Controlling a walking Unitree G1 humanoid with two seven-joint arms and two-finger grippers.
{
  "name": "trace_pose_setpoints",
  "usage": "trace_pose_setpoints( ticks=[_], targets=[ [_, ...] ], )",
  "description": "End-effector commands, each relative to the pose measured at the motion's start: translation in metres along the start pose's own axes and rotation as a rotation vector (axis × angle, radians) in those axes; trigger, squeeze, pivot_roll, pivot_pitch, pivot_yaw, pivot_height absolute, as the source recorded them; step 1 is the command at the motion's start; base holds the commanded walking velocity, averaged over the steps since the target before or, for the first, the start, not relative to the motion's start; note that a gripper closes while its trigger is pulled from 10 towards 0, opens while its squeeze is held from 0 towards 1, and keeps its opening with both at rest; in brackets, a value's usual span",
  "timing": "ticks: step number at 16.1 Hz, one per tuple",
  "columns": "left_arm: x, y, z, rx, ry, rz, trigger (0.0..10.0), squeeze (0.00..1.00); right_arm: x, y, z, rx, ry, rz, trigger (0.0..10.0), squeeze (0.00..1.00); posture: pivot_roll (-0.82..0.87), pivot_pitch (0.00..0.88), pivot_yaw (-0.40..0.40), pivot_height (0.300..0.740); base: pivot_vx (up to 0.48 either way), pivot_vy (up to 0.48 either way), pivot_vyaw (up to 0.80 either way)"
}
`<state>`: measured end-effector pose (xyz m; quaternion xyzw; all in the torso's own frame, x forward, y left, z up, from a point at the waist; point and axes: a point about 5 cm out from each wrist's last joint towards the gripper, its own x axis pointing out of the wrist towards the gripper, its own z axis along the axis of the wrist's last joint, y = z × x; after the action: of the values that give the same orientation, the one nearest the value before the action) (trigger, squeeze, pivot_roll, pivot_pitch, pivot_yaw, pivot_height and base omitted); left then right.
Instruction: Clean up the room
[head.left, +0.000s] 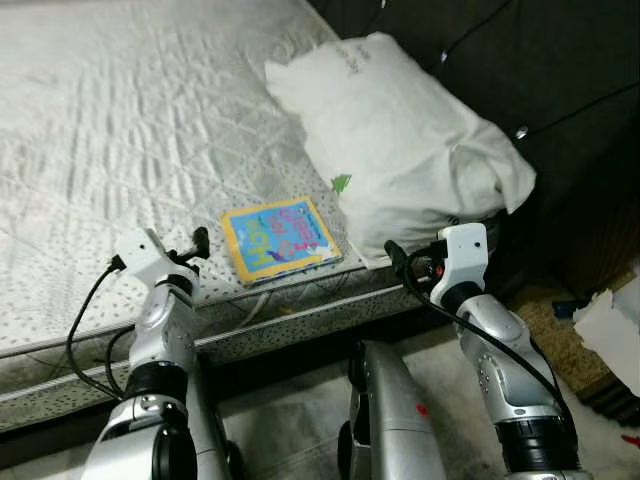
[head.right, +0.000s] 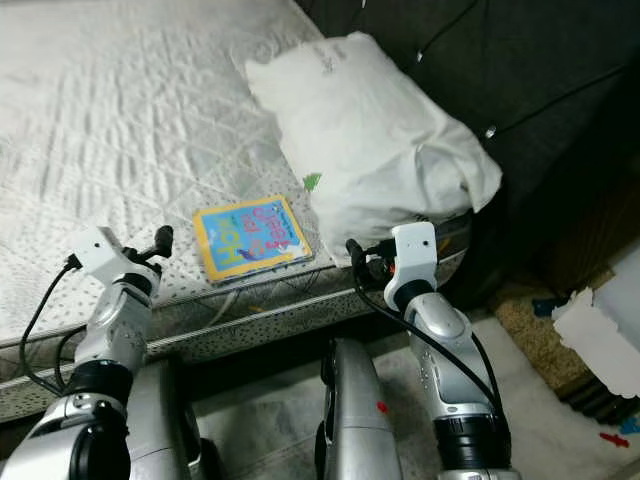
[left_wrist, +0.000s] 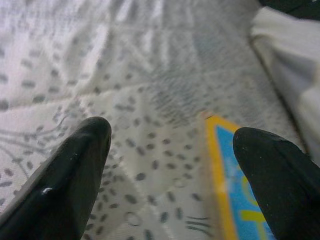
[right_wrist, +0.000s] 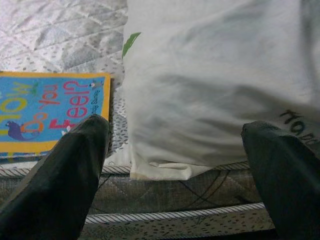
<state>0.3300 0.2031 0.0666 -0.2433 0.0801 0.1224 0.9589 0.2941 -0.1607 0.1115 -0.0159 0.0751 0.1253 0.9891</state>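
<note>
**Both claws raised at the bed edge, book between them**

The mattress (head.left: 120, 130) fills the upper left and centre of the head views; it is white, quilted, with a dotted border along its near edge.

The left claw (head.left: 200, 243) sits at lower left, just above the near edge of the mattress. In the left wrist view its two fingers (left_wrist: 65, 175) are spread apart, with bare mattress between them and nothing held. The yellow corner of the book shows beside one fingertip.

The book (head.left: 279, 240) lies flat on the mattress, close to the near edge, at centre frame. It has a blue cover with a yellow border and coloured lettering. It lies between the two claws, touched by neither.

The pillow (head.left: 390, 140) lies right of the book, running from upper centre down to the mattress edge. It is white and rumpled, and its lower corner hangs slightly over the edge.

The right claw (head.right: 360, 258) sits at lower centre-right, in front of the pillow's lower corner. In the right wrist view its fingers (right_wrist: 60, 175) are spread wide and hold nothing.

A dark headboard (head.left: 520, 60) occupies the upper right.
</note>
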Motion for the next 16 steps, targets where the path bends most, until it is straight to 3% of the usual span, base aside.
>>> trace_pose_setpoints(
  ticks=[1,12,16],
  targets=[
    [0.0,0.002,-0.005,-0.01,0.032,0.006,10.0,0.0,-0.004,-0.002,0.001,-0.004,0.004,0.001,10.0,0.0,-0.23,0.102,-0.059,0.479,0.0,0.0,0.0],
    [0.015,-0.02,-0.006,0.03,0.141,-0.106,10.0,0.0,-0.016,-0.006,0.004,-0.005,0.023,-0.018,10.0,0.0,-0.25,0.127,-0.051,0.479,0.0,0.0,0.0],
    [0.014,-0.034,-0.021,0.037,0.222,-0.155,10.0,0.0,-0.018,-0.008,0.009,-0.022,0.013,-0.02,10.0,0.0,-0.27,0.128,-0.051,0.479,0.0,0.0,0.0]
  ],
)
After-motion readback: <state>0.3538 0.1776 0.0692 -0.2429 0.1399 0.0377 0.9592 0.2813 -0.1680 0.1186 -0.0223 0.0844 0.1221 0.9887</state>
